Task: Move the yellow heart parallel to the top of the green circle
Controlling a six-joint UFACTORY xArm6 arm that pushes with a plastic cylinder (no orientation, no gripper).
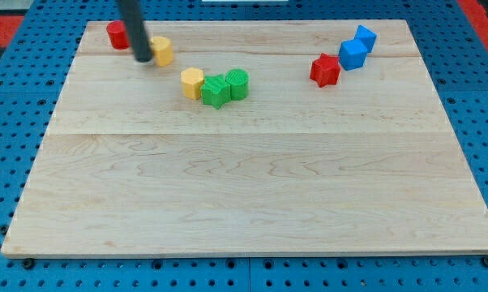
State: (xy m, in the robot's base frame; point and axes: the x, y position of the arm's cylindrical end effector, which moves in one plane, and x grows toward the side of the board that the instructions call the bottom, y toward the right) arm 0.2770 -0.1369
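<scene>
A: Where's the yellow heart [162, 50]?

B: Near the surface's [252, 195] top-left corner, in the view's upper left. My tip [143, 59] sits right against its left side, touching or very nearly so.

A: And the hand, open or shut?

B: There's no hand to open or shut, only a dark rod, so it clamps on nothing. It just presses beside the heart.

A: What's around it?

B: A red block [116, 35] lies just left of the rod, partly hidden by it. Below and right of the heart is a yellow hexagon [192, 83], touching a green star [215, 91], which touches the green circle [237, 83].

A: Further off?

B: On the view's right, well apart, a red star [326, 70] sits beside two blue blocks [353, 54] [365, 37] that run up toward the top edge.
</scene>
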